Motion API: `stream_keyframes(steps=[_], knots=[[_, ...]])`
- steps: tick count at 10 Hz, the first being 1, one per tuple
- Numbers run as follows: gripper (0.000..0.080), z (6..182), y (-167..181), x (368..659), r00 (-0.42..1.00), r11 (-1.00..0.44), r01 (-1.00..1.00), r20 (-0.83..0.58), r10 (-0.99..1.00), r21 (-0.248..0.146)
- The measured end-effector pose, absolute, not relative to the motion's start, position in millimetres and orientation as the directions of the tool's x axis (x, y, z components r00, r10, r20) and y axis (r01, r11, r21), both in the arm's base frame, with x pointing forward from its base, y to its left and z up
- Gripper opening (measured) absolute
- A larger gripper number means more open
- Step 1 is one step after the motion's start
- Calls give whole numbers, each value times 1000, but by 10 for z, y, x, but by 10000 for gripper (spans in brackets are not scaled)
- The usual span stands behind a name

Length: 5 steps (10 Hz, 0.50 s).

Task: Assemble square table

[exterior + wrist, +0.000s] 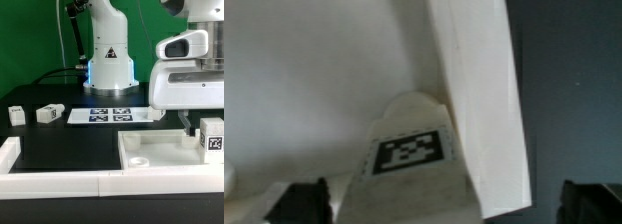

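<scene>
White border bar [100,183], lower frame. Behind, my gripper [445,200], spread, straddles leg [411,150] and rim of square table top [150,152]; closing risks pinching both.

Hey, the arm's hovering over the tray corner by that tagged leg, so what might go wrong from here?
One: the leg lies right by the raised rim of the tabletop. The open hand may pinch the rim too as it closes, dragging the tabletop.
Two: in the wrist view the leg looks off-centre between the fingers, so one finger might reach it first and push it askew.
</scene>
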State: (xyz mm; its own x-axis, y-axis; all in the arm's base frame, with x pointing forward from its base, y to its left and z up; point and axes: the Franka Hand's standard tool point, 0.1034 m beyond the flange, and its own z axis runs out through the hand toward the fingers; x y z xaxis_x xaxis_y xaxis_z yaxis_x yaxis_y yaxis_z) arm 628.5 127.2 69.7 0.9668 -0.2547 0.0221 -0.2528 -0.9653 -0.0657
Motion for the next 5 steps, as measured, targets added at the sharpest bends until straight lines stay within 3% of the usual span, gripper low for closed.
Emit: stream_keyframes(steps=[2,5], knots=[[293,693,1251,6283,956,-954,-291,18,-293,-64],[294,691,1241,6283,891,-889,-453,6,-455,-66]])
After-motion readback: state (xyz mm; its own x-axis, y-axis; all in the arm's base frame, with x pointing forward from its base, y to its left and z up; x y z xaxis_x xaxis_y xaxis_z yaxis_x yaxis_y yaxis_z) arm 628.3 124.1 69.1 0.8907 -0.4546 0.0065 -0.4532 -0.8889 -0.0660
